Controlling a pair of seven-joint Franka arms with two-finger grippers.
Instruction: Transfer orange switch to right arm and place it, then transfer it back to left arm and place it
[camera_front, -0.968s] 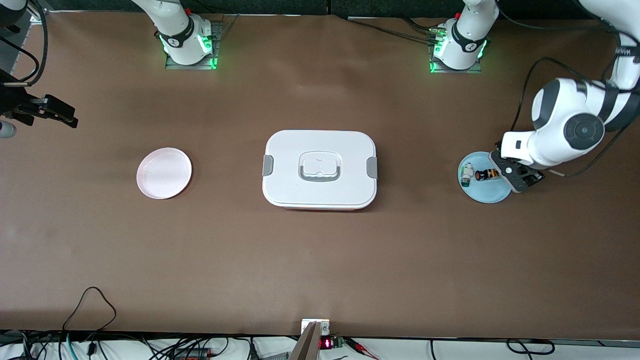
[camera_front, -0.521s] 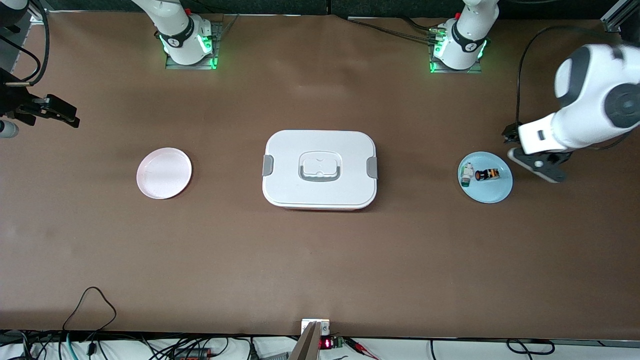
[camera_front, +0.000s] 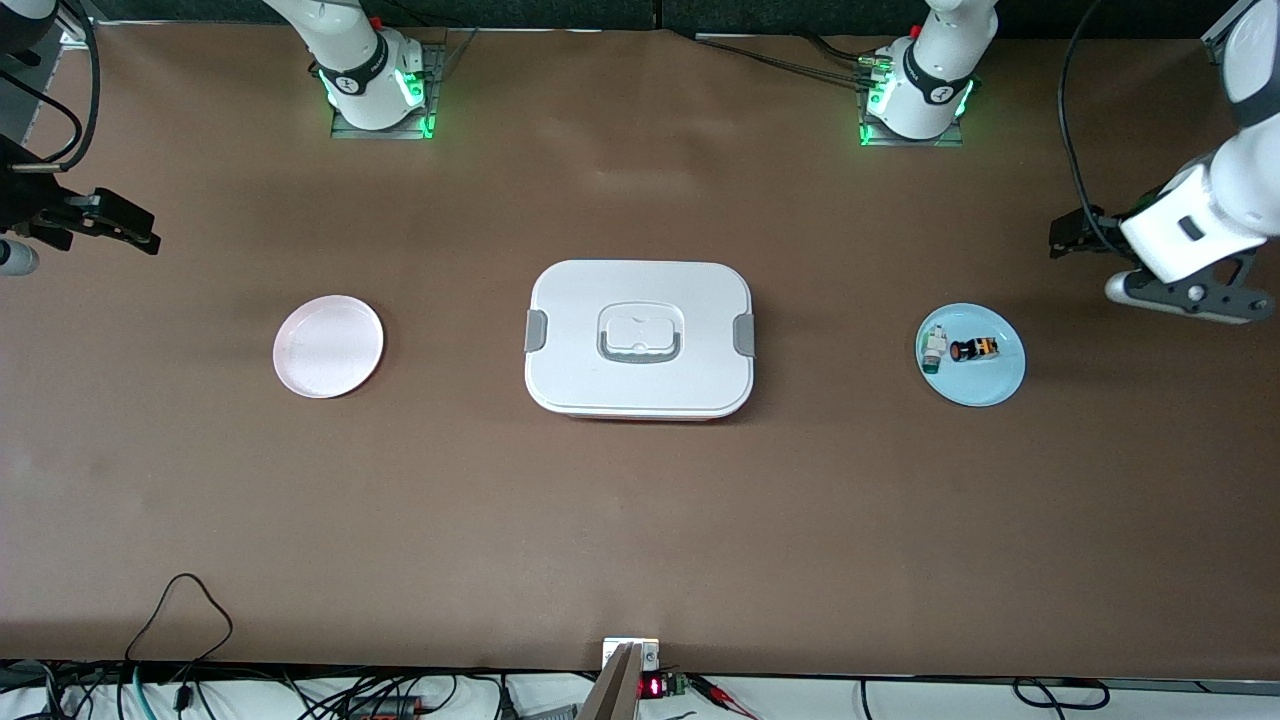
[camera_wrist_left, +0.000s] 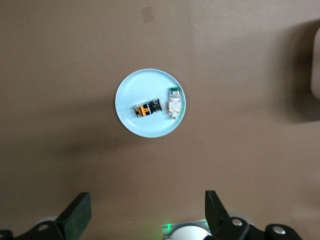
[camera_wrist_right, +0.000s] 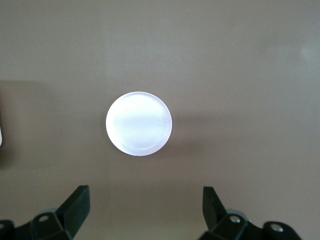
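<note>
The orange switch (camera_front: 975, 349) lies on a light blue plate (camera_front: 985, 385) toward the left arm's end of the table, beside a small white part with a green tip (camera_front: 934, 350). The left wrist view shows the switch (camera_wrist_left: 147, 109) on the plate (camera_wrist_left: 150, 85) from high above. My left gripper (camera_front: 1180, 298) is open and empty, up in the air over the table beside the blue plate; it also shows in the left wrist view (camera_wrist_left: 146, 210). My right gripper (camera_front: 105, 222) is open and empty and waits high over the right arm's end (camera_wrist_right: 145, 200). The white box (camera_front: 640, 338) stands mid-table.
An empty pink plate (camera_front: 328, 346) lies between the box and the right arm's end, and shows in the right wrist view (camera_wrist_right: 139, 123). The arm bases (camera_front: 375, 85) stand along the table edge farthest from the front camera. Cables lie along the nearest edge.
My left arm has risen and pulled away from over the blue plate toward the table's end, empty. The switch stayed on the plate. The right arm has not moved.
</note>
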